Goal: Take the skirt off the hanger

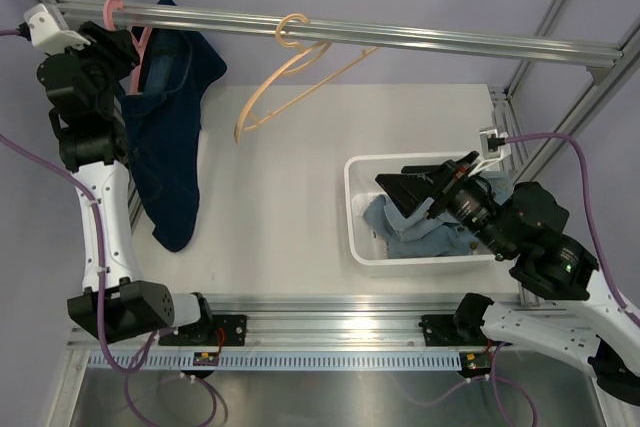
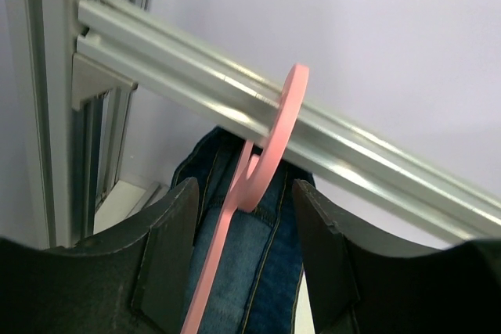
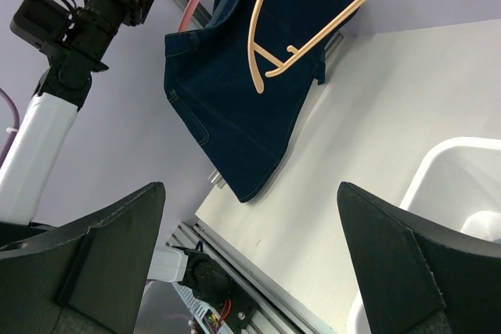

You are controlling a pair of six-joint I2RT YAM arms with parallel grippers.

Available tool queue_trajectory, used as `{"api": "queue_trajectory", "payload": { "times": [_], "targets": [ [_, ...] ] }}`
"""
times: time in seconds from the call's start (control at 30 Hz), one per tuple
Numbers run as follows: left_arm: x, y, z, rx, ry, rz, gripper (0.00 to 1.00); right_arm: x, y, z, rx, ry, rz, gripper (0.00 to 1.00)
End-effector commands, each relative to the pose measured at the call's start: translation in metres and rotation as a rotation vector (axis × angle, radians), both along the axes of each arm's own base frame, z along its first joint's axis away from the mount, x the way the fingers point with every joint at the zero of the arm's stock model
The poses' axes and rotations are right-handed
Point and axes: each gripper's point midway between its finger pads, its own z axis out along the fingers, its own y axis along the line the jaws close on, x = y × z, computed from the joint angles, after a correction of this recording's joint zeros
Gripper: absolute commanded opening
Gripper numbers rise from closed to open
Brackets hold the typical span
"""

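A dark blue denim skirt (image 1: 165, 147) hangs from a pink hanger (image 1: 113, 9) hooked over the rail (image 1: 400, 37) at the far left. My left gripper (image 1: 135, 42) is raised to the rail. In the left wrist view its fingers stand either side of the pink hanger's neck (image 2: 274, 138), with gaps on both sides and the skirt's waistband (image 2: 258, 263) below; the gripper (image 2: 244, 193) is part open. My right gripper (image 1: 415, 192) hovers wide open over the bin, holding nothing. The right wrist view shows the skirt (image 3: 243, 99) hanging down to the table.
An empty beige hanger (image 1: 290, 77) hangs from the middle of the rail, also in the right wrist view as the beige hanger (image 3: 297, 44). A white bin (image 1: 352, 207) at the right holds light blue clothes (image 1: 420, 232). Frame posts stand at the corners.
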Motion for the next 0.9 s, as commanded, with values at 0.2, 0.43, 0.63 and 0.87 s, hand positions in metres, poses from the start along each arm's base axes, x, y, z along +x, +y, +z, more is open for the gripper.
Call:
{"api": "queue_trajectory", "payload": {
  "times": [0.2, 0.43, 0.63, 0.87],
  "targets": [
    [-0.003, 0.004, 0.034, 0.022, -0.055, 0.018, 0.57, -0.005, 0.002, 0.03, 0.052, -0.06, 0.028, 0.99],
    [0.001, 0.012, 0.031, 0.015, -0.015, 0.058, 0.49, -0.008, -0.004, 0.032, 0.064, -0.064, 0.021, 0.99],
    [0.002, 0.012, 0.033, 0.057, 0.022, 0.098, 0.43, -0.008, -0.008, 0.037, 0.07, -0.074, 0.012, 0.99],
    [0.01, 0.004, 0.034, 0.052, 0.016, 0.066, 0.34, -0.008, -0.007, 0.035, 0.068, -0.072, 0.014, 1.0]
  ]
}}
